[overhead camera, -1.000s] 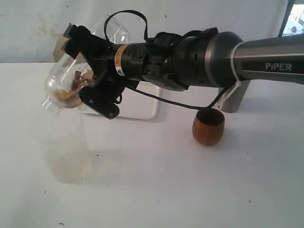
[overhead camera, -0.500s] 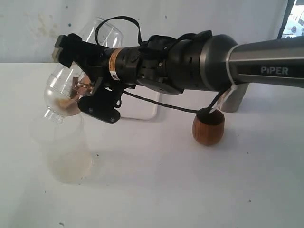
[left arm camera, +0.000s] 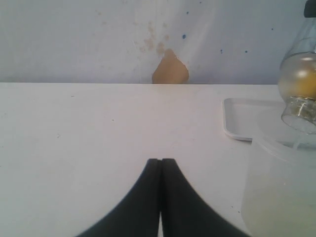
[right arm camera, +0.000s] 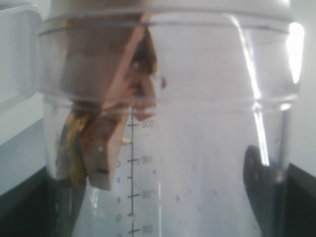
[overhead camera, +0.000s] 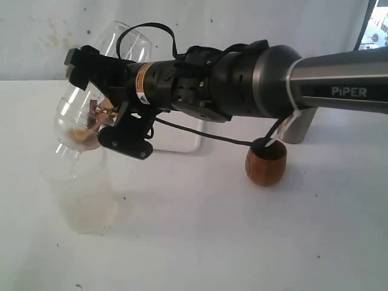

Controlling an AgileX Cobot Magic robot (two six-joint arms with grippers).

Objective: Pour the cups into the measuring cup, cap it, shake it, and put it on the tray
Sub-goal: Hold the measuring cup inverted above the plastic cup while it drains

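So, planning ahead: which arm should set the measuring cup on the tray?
Right: the right hand grips the measuring cup, tilted close to the tray. The left hand is shut and empty.

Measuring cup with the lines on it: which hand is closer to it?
Right. The right hand is clamped around the measuring cup and holds it tilted. The left hand is shut on nothing and stands apart from it.

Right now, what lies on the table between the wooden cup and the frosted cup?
Nothing: bare table separates wooden cup and frosted cup, per exterior view.
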